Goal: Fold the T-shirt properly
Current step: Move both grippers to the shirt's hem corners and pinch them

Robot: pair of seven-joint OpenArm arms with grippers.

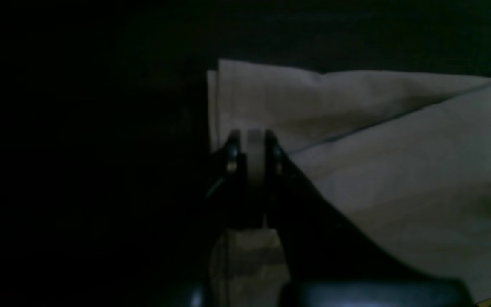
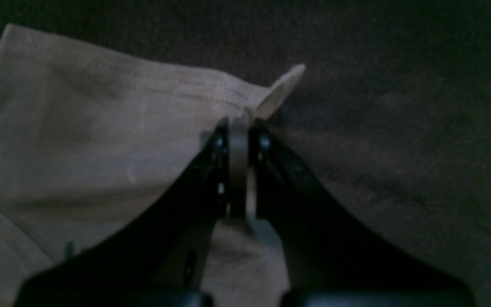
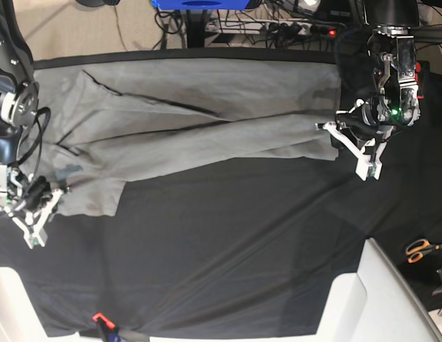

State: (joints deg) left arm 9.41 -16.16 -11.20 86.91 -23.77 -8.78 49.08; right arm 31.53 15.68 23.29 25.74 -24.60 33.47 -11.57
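Both sets of jaws are clamped on cloth: the left gripper [image 1: 255, 140] pinches one end of the grey T-shirt [image 3: 199, 132], the right gripper [image 2: 240, 128] bites a hemmed corner at the opposite end. The shirt's stretched long across the far half of the worktop's black tablecloth [image 3: 228, 249]. Orange scissors [image 3: 420, 249] sit off to the side.

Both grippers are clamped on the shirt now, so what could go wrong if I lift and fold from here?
The right gripper pinches only a thin bit at the T-shirt hem corner, so the cloth may slip out under tension. The left gripper holds stacked layers at its edge; one could drop free. The shirt lies creased and slanted, so the fold may land uneven.
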